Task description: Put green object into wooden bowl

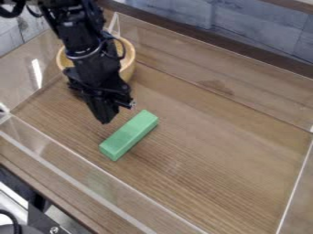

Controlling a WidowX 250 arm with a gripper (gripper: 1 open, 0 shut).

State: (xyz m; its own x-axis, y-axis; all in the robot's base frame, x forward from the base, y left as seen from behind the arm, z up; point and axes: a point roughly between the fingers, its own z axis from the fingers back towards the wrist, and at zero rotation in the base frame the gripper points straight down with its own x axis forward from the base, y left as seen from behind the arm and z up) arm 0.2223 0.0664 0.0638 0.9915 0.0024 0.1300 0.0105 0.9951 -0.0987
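On a brown wooden tabletop (208, 137), a black robot gripper (108, 113) hangs with its fingertips drawn together and nothing in its grasp. The arm (80, 41) reaches in from the upper left, its body crossing in front of a light tan wooden bowl (124, 62) and hiding part of the rim. Just beside the fingertips, toward the lower right of the view, a green block (128, 135) lies flat on the wood, outside the bowl and set at a slant. Black cables (35, 218) run through the lower left corner, beyond the table's pale edge strip (68, 164).
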